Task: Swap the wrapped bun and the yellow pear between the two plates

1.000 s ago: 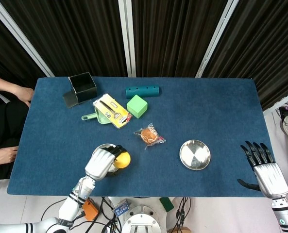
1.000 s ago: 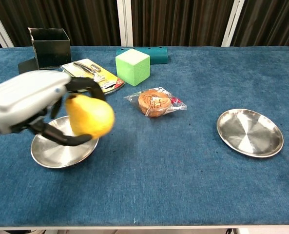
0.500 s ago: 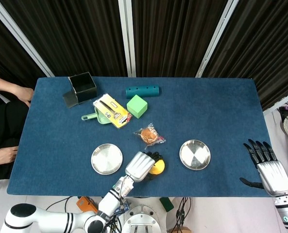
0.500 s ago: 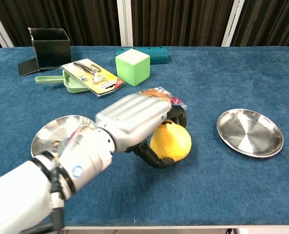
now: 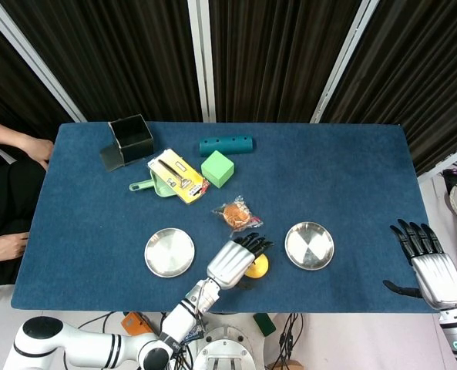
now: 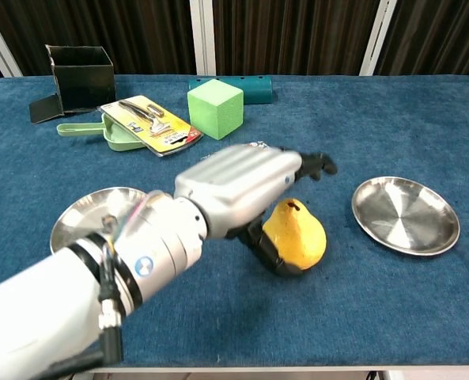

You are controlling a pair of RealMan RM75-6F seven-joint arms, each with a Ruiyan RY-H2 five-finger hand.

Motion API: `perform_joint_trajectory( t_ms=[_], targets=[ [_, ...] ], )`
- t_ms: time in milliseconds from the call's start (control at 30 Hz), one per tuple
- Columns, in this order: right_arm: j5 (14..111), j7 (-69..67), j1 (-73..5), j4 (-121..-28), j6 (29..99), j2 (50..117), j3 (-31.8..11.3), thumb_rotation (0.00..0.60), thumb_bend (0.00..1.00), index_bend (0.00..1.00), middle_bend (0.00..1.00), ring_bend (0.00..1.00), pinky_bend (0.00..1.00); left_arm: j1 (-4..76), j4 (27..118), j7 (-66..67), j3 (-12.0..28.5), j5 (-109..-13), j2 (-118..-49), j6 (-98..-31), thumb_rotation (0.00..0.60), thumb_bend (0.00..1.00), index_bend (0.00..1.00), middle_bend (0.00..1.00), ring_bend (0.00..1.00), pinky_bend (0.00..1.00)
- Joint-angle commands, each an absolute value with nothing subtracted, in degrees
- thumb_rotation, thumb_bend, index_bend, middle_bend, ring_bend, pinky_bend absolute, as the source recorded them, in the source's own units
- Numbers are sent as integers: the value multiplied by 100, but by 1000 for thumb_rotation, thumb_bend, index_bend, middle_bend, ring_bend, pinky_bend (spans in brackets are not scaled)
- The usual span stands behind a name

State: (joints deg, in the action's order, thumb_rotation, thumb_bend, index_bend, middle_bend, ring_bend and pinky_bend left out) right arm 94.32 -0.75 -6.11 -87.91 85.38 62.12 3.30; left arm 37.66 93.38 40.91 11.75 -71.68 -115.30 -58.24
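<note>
The yellow pear (image 5: 257, 267) (image 6: 298, 236) stands on the blue cloth between the two steel plates, nearer the right plate (image 5: 309, 245) (image 6: 406, 214). My left hand (image 5: 234, 261) (image 6: 238, 186) hovers over the pear. Its fingers (image 6: 315, 164) are stretched out and lifted off the fruit, while the thumb still curves around the pear's near side. The left plate (image 5: 169, 252) (image 6: 84, 226) holds nothing. The wrapped bun (image 5: 238, 215) lies on the cloth behind the pear; the chest view hides it behind my hand. My right hand (image 5: 432, 271) hangs open off the table's right edge.
At the back left lie a green cube (image 5: 217, 169) (image 6: 215, 107), a teal cylinder (image 5: 226, 145), a black box (image 5: 131, 136) (image 6: 80, 75), a yellow tool pack (image 5: 177, 176) and a green scoop (image 5: 146, 185). A person's hand (image 5: 34, 146) rests at the left edge.
My left hand carried the pear from over the left plate rightward and down onto the cloth. Its fingers, wrapped round the pear before, have now spread. The right hand barely moved.
</note>
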Motion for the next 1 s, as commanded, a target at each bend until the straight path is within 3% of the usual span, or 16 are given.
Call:
perform_joint_trajectory(
  t_ms=[33, 167, 367, 1000],
  targets=[
    [9438, -67, -604, -8805, 8537, 6205, 322, 500, 198, 0, 0, 0, 15, 3865, 9847, 4010, 1502, -7103, -11225, -5923, 600, 0, 136, 159, 109, 347],
    [9466, -116, -581, -8824, 8560, 6176, 322, 500, 198, 0, 0, 0, 15, 4055, 9894, 4083, 2040, -6940, -11071, -6062, 600, 2, 136, 158, 109, 345],
    [9485, -162, -571, -8826, 8558, 6165, 303, 500, 199, 0, 0, 0, 15, 4427, 8781, 3914, 2498, -6242, -11310, -5954, 600, 51, 136, 159, 109, 342],
    [9654, -498, -588, -8822, 8498, 6005, 353, 504, 198, 0, 0, 0, 18, 4895, 6827, 3722, 1796, -5992, -11997, -5790, 600, 62, 139, 160, 124, 324]
  ],
)
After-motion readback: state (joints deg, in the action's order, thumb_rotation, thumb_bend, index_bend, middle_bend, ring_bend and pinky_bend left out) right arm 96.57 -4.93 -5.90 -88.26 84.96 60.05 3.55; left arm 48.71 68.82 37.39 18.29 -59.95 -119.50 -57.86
